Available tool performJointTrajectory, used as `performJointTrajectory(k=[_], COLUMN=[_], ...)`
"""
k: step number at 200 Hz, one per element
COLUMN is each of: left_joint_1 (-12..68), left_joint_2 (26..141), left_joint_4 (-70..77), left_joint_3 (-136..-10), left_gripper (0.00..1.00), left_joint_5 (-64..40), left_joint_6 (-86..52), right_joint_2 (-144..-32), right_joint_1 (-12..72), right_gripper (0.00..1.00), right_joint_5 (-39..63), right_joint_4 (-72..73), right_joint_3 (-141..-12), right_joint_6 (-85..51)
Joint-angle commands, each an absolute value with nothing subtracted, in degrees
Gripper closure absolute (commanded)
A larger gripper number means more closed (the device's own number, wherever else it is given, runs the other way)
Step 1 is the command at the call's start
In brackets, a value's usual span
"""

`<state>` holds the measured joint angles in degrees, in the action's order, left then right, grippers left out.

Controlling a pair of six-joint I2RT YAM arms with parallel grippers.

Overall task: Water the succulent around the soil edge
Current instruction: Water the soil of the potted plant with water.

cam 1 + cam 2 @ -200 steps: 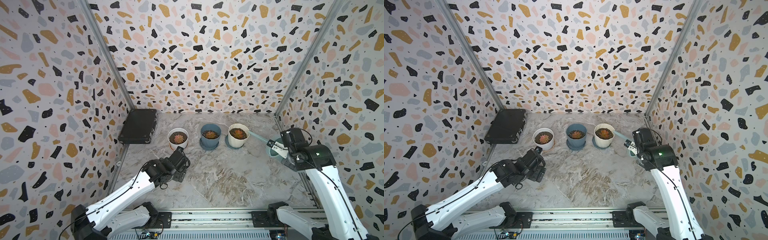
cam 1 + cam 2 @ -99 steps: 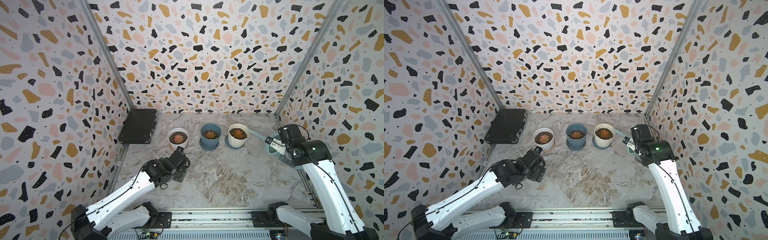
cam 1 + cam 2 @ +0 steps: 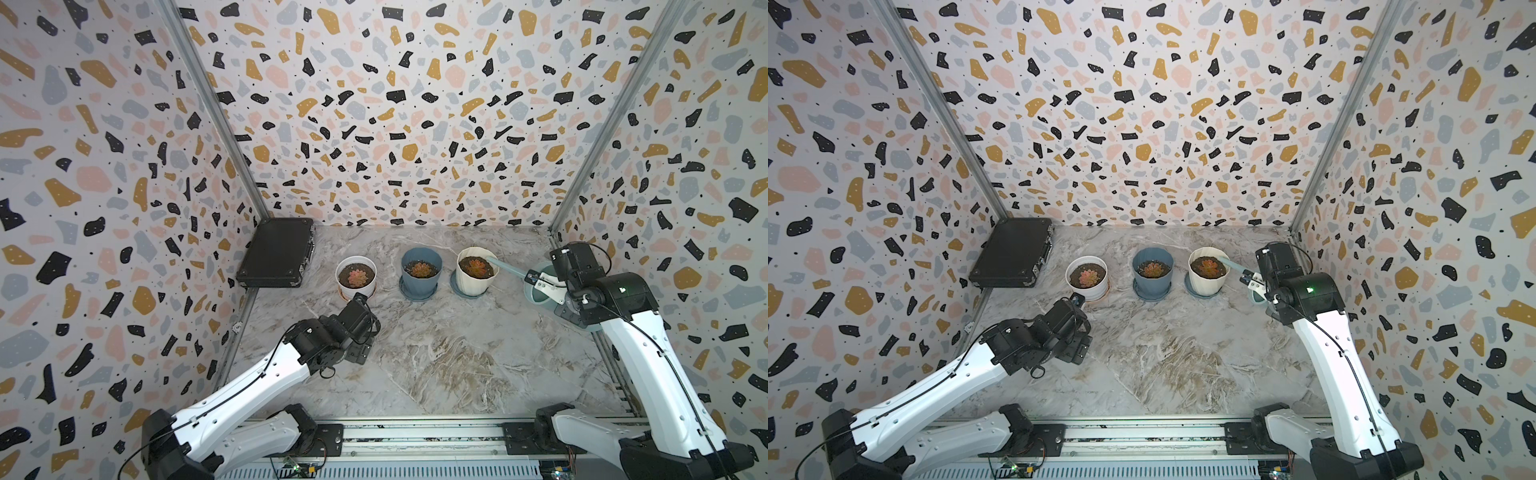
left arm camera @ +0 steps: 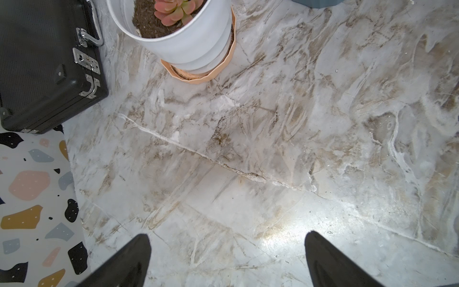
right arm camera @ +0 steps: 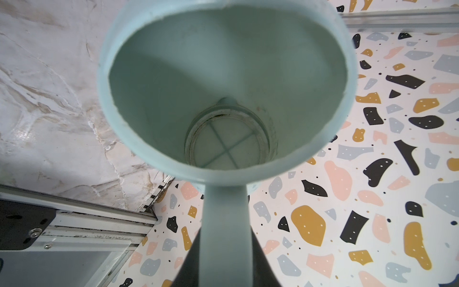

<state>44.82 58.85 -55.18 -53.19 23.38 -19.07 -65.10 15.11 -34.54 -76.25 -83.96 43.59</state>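
A teal watering can (image 3: pixel 540 293) hangs at the right side, and my right gripper (image 3: pixel 545 285) is shut on its handle (image 5: pixel 224 236). In both top views its long spout (image 3: pixel 508 269) (image 3: pixel 1232 265) reaches left, with the tip at the right rim of the cream pot (image 3: pixel 478 284). That pot holds an orange-red succulent (image 3: pixel 476 267) in dark soil. The right wrist view looks down into the can's open top (image 5: pixel 223 87). My left gripper (image 4: pixel 227 236) is open over bare marble, in front of the white pot (image 3: pixel 356 291).
A blue pot (image 3: pixel 420 278) with a succulent stands between the white and cream pots. A black case (image 3: pixel 276 253) lies at the back left, close to the white pot. The side wall (image 5: pixel 372 174) is close behind the can.
My right arm has carried the can a little to the left, bringing the spout tip closer over the cream pot's rim. The left arm has not moved.
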Motion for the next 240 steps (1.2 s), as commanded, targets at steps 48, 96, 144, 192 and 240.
performJointTrajectory(k=[48,96,144,192,240], left_joint_1=[44.89,44.82,44.74,44.74,44.75], left_joint_2=[58.67,58.47,58.50,58.36,58.36], left_joint_4=[-54.19,-54.11,-53.89,-53.83,-53.69], left_joint_3=[-54.23,-54.23,-54.15,-54.05,-54.06], left_gripper=[0.01,0.01,0.01,0.00,0.01], left_joint_5=[24.70,24.75,24.78,24.78,24.79], left_joint_6=[-18.90,-18.89,-18.81,-18.77,-18.62], right_joint_2=[-66.52,-67.65,-68.72,-69.69,-70.48], right_joint_1=[15.82,16.08,16.17,16.17,16.17], right_gripper=[1.00,1.00,1.00,1.00,1.00], right_joint_5=[-38.64,-39.12,-40.37,-40.65,-40.32], right_joint_4=[-74.51,-74.05,-73.52,-73.25,-72.88], right_joint_3=[-88.59,-89.50,-90.34,-90.99,-91.49], right_joint_6=[44.59,44.99,45.44,45.70,46.12])
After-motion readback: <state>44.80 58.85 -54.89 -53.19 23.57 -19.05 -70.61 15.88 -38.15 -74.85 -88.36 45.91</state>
